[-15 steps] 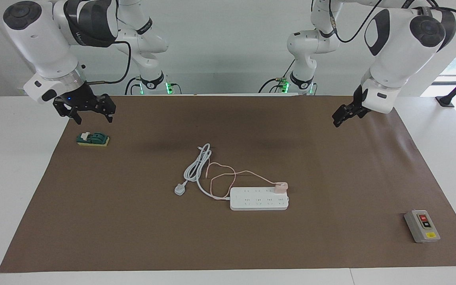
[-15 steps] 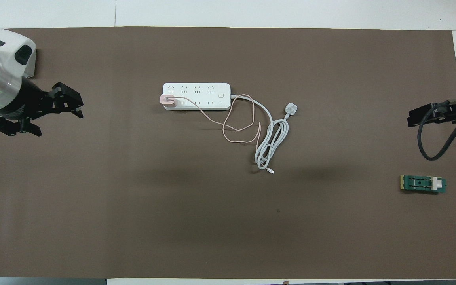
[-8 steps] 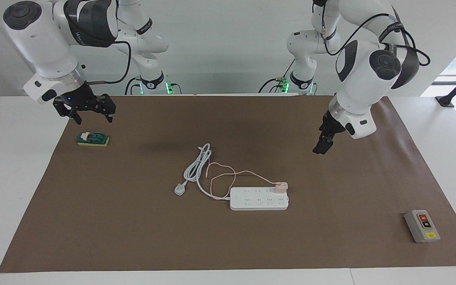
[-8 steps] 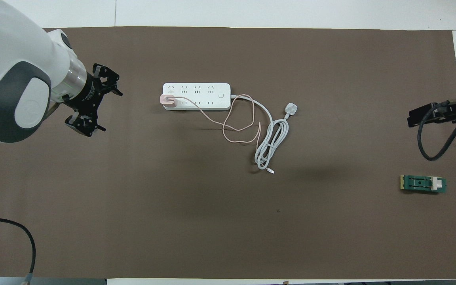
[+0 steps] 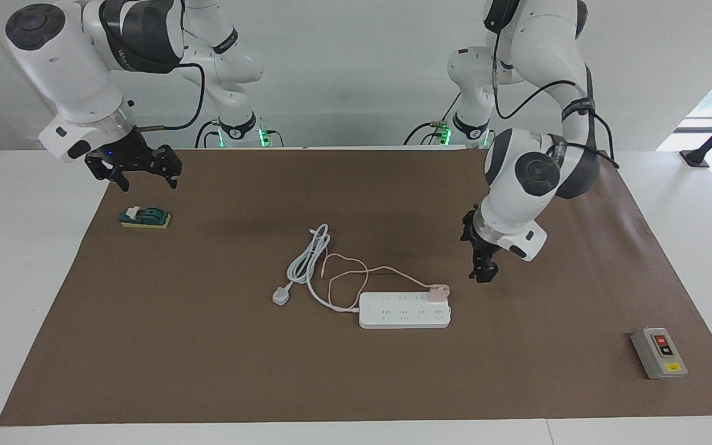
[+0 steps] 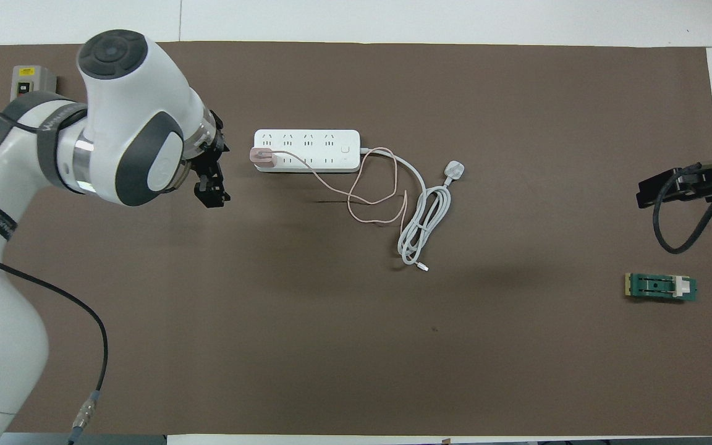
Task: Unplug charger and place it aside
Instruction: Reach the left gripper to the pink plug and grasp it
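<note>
Fingers of the left gripper (image 5: 483, 272) are spread, with nothing between them, and are pointed down over bare brown mat just beside the strip's end toward the left arm's side of the table. Nothing is touched by them yet. The small pale pink cube-shaped charger (image 5: 437, 291) is seen plugged into the last socket at that same end of the long white multi-socket power strip (image 5: 404, 311), in the row nearer to the robots, so it is judged to be the closest part of the strip to the left gripper. From the fingers, the charger lies a short way toward the middle of the table and slightly farther from the robots, as read in the overhead view. The strip's long axis runs across the table, from one arm's end to the other, and the thin pink cable (image 6: 368, 201) is led from the charger toward the robots and looped beside the coiled thick white cord (image 6: 421, 225) with its white three-pin plug (image 6: 455, 170). The left arm is clearly the nearer one; a short sideways shift over the charger followed by a descent is judged to be what the grasp turns on. The right gripper (image 5: 136, 170) is held over the mat's corner near a small green and yellow block (image 5: 145, 217), well apart from the strip, and its arm waits; its fingers are wide apart. A grey switch box (image 5: 659, 353) lies at the left arm's end.
</note>
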Controlling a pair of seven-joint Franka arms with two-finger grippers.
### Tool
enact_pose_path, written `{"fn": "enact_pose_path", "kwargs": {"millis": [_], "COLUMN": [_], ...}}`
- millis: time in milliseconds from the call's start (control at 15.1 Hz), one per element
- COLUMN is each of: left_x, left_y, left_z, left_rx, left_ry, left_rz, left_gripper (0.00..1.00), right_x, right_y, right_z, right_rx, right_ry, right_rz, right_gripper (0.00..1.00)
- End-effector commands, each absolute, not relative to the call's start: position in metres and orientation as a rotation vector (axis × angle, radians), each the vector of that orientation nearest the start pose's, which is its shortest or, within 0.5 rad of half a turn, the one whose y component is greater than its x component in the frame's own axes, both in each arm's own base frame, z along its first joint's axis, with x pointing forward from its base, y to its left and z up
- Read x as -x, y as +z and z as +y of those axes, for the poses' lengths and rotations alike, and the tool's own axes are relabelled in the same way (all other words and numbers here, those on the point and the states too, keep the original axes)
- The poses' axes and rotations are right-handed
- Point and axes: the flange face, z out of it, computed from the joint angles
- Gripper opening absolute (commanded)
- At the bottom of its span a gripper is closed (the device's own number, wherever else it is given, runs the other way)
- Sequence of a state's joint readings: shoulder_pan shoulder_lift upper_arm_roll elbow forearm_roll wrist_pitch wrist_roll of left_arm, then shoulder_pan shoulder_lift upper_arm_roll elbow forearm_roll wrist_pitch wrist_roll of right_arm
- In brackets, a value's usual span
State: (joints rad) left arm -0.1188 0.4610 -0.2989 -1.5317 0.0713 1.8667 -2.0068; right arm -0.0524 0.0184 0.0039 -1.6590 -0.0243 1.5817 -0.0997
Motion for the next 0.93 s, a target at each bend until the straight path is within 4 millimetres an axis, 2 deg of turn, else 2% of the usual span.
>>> {"fn": "enact_pose_path", "kwargs": {"millis": [0, 66, 199, 398, 531, 597, 730, 863], "left_x": [-0.653, -0.658, -0.660, -0.666, -0.664, -0.661, -0.656, -0.644], "left_y": [0.391, 0.381, 0.379, 0.373, 0.366, 0.359, 0.349, 0.335], "left_z": [-0.246, -0.247, -0.254, -0.250, -0.256, -0.259, -0.264, -0.266], "left_rx": [-2.131, -2.084, -2.065, -2.036, -2.045, -2.049, -2.069, -2.101], "left_ry": [-0.113, -0.110, -0.081, -0.065, -0.062, -0.059, -0.042, -0.046], "left_rz": [2.340, 2.366, 2.340, 2.327, 2.317, 2.311, 2.293, 2.299], "left_gripper": [1.00, 1.00, 1.00, 1.00, 1.00, 1.00, 1.00, 1.00], "right_x": [-0.547, -0.546, -0.545, -0.548, -0.555, -0.556, -0.561, -0.570], "right_y": [0.583, 0.582, 0.581, 0.581, 0.578, 0.576, 0.569, 0.558], "right_z": [-0.037, -0.037, -0.037, -0.041, -0.039, -0.035, -0.025, -0.013], "right_rx": [3.165, 3.164, 3.164, 3.172, 3.162, 3.128, 3.040, 2.956], "right_ry": [0.158, 0.167, 0.170, 0.114, 0.032, 0.028, 0.025, 0.016], "right_rz": [-0.085, -0.085, -0.078, -0.009, 0.328, 0.552, 0.888, 1.114], "right_gripper": [1.00, 1.00, 1.00, 1.00, 1.00, 1.00, 1.00, 1.00]}}
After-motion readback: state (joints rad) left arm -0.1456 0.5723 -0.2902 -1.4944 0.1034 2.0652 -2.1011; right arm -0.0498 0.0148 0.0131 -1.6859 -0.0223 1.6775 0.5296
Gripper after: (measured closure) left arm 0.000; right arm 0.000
